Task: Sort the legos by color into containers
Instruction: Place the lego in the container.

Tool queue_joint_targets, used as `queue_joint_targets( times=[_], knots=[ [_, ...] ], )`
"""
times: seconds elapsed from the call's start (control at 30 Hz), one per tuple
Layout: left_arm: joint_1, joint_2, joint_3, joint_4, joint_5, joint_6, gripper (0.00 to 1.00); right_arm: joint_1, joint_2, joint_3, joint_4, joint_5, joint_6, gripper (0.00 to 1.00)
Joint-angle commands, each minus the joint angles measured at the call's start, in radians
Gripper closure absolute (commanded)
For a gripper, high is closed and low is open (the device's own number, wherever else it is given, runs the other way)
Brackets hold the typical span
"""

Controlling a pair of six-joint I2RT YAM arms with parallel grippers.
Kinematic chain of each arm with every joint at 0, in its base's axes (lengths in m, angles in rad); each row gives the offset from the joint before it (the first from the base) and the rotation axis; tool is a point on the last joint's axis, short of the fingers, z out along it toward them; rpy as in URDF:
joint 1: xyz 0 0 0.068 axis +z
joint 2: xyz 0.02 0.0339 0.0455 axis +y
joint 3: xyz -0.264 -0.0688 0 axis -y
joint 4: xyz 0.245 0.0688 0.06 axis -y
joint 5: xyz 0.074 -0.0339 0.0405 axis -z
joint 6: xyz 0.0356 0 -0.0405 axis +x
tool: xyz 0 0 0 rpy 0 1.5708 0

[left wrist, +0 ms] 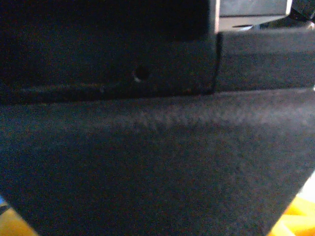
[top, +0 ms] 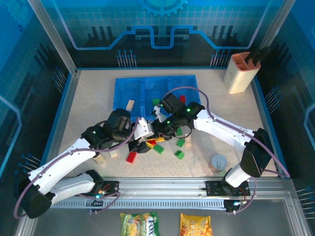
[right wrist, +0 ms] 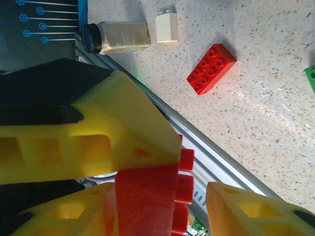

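A red lego [right wrist: 147,196] hangs in the air between the two grippers over the table's middle. A yellow finger [right wrist: 108,128] of my left gripper [top: 147,132] presses on it. My right gripper [right wrist: 165,196] straddles the same brick, one finger against it and the other a gap off its studs. Dark arm body blocks the left wrist view. The blue tray [top: 128,91] holds a beige lego [top: 130,104], a green one [top: 156,102] and a red one [top: 182,98], one per compartment. Loose on the table lie a red brick [top: 131,157], green bricks [top: 179,154] and beige bricks [top: 100,158].
A tall beige holder [top: 240,73] stands at the back right and a grey cup [top: 218,161] near the right arm's base. A black-capped bottle [right wrist: 115,37] lies by the front rail beside a beige brick [right wrist: 166,27]. Both arms cross above the loose bricks.
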Motion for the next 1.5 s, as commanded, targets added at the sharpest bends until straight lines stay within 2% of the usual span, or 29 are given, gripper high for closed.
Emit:
queue_joint_targets(
  times=[0.0,0.23,0.37,0.5,0.67,1.0,1.2,1.33,1.47],
  knots=[
    [-0.006,-0.016,-0.018,0.017,0.025,0.025,0.47,0.010,0.002,0.000,0.016,-0.027,0.019,0.52],
    [-0.005,-0.010,-0.015,0.014,0.016,0.022,0.44,0.010,-0.001,0.003,0.012,-0.029,0.021,0.60],
    [-0.005,-0.010,-0.014,0.011,0.012,0.022,0.37,0.008,-0.001,0.005,0.012,-0.026,0.023,0.65],
    [-0.005,-0.010,-0.012,0.007,0.013,0.018,0.32,0.008,-0.001,0.009,0.008,-0.018,0.021,0.66],
    [-0.006,-0.016,-0.005,0.003,0.017,-0.003,0.18,-0.003,-0.008,0.012,-0.008,0.015,0.011,0.68],
    [-0.004,0.030,0.041,-0.038,-0.019,-0.124,0.17,-0.090,-0.006,0.030,-0.123,0.144,-0.091,0.69],
    [0.001,0.070,0.079,-0.055,-0.108,-0.209,0.17,-0.180,0.006,0.053,-0.201,0.241,-0.176,0.70],
    [0.040,0.095,0.115,-0.079,-0.154,-0.282,0.17,-0.245,0.036,0.102,-0.262,0.335,-0.237,0.71],
    [0.123,0.114,0.151,-0.115,-0.168,-0.385,0.19,-0.310,0.099,0.185,-0.317,0.437,-0.301,0.71]
  ],
)
